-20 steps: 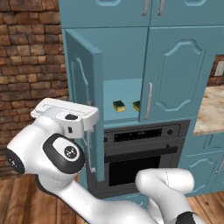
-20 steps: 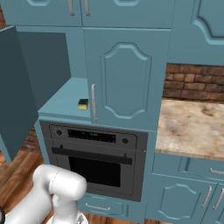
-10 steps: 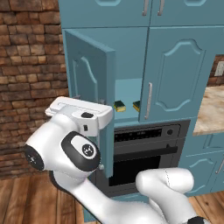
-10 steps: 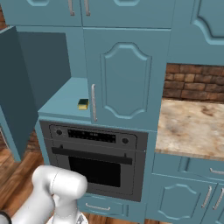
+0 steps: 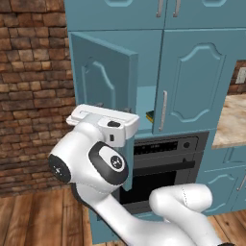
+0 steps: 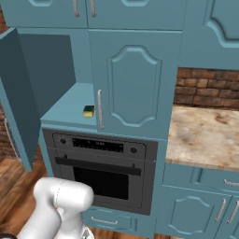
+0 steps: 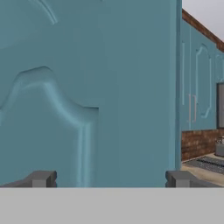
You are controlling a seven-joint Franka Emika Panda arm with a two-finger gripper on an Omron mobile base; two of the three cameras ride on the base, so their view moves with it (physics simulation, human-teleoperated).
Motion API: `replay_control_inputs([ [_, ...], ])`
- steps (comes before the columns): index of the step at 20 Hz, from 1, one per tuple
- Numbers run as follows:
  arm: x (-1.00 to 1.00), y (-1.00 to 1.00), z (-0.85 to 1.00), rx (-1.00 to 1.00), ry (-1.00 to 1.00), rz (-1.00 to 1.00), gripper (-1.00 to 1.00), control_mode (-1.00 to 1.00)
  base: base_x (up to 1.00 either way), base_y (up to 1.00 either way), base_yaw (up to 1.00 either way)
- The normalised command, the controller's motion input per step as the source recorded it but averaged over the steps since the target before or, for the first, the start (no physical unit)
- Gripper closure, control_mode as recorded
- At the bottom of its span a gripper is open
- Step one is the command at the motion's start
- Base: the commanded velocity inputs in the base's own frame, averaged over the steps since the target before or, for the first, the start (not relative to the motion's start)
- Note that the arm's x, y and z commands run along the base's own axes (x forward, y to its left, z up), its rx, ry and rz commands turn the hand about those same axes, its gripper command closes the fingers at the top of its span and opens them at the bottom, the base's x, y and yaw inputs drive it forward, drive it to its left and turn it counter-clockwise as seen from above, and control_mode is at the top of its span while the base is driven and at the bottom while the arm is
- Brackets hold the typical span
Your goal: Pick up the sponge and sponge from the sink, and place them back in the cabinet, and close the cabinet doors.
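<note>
Our gripper is spread wide and empty against the left door, so with a sponge shelved, we judge closing remains.

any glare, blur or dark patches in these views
Left base view: even flat light, no glare, open left door crisp. Right base view: that door's inner face is shaded darker; sponge on the shelf stays sharp. Hand view: door panel close, softly shaded along its moulding.

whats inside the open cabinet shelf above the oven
A yellow and green sponge sits near the shelf's front edge. The open left door and gripper hide part of the shelf in the left base view, but earlier views show a second sponge.
</note>
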Motion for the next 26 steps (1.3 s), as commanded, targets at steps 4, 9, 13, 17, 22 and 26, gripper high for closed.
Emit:
replay_control_inputs([
  [4, 0.11, -0.35, 0.0, 0.0, 0.0, 0.0, -1.0, -1.0, 0.0, 0.0, 0.0],
  [9, 0.17, -0.31, 0.0, 0.0, 0.0, 0.0, -1.0, -1.0, 0.0, 0.0, 0.0],
  [13, 0.22, -0.29, 0.0, 0.0, 0.0, 0.0, -1.0, -1.0, 0.0, 0.0, 0.0],
  [17, 0.25, -0.23, 0.0, 0.0, 0.0, 0.0, -1.0, -1.0, 0.0, 0.0, 0.0],
  [22, 0.32, -0.17, -0.03, 0.0, 0.0, 0.0, -1.0, -1.0, 0.0, 0.0, 0.0],
  [26, 0.36, -0.15, -0.04, 0.0, 0.0, 0.0, -1.0, -1.0, 0.0, 0.0, 0.0],
])
